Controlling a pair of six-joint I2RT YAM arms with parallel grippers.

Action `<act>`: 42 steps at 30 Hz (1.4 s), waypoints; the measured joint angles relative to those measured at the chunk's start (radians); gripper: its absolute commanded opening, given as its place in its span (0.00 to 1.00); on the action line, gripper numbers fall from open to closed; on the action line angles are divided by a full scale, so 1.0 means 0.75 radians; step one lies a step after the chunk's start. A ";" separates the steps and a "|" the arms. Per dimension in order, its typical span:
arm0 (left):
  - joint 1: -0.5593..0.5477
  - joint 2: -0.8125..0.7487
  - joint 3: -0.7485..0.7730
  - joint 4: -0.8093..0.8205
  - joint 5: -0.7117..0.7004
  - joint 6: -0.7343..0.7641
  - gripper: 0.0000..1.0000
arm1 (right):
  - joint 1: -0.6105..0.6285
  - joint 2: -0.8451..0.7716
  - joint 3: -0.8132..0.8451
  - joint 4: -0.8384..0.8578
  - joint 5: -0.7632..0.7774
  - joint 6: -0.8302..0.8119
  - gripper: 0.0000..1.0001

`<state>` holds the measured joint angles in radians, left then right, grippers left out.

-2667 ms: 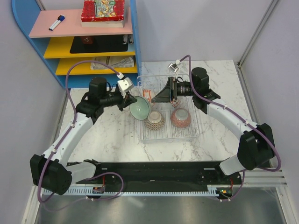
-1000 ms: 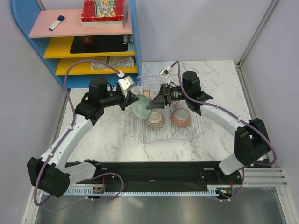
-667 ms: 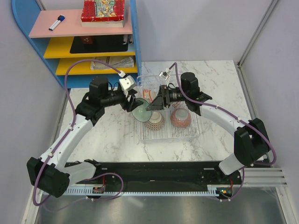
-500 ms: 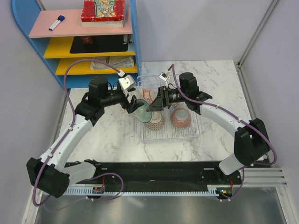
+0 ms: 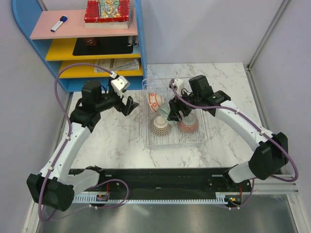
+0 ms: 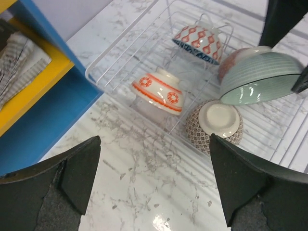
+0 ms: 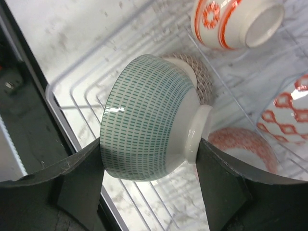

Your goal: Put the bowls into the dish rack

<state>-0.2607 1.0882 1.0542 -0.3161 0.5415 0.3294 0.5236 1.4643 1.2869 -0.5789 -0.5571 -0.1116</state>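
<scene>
We clasp the green bowl in our right gripper above the dish rack; our left gripper gapes empty. Next we should seat it in a free slot

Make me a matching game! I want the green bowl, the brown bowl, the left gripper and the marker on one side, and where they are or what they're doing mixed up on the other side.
Things
1. green bowl
2. brown bowl
3. left gripper
4. marker

Places or states
A. lying on the pink top shelf
B. open, holding nothing
C. upside down in the dish rack
D. held on its side between the fingers of the right gripper

Right pairs: 1-D, 2-C, 3-B, 4-A
</scene>
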 measured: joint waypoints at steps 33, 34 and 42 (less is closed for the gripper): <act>0.295 -0.127 -0.207 -0.144 -0.032 -0.004 1.00 | 0.355 0.226 0.031 -0.334 0.611 -0.709 0.00; 0.300 -0.131 -0.212 -0.145 -0.031 -0.004 1.00 | 0.371 0.226 0.025 -0.314 0.637 -0.710 0.00; 0.325 -0.141 -0.216 -0.145 -0.016 -0.004 1.00 | 0.503 0.216 -0.073 -0.184 0.883 -0.751 0.00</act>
<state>-0.0174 0.9825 0.8925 -0.4248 0.5293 0.3264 0.9005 1.6260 1.2324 -0.7170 0.1055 -0.6746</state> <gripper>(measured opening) 0.993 0.763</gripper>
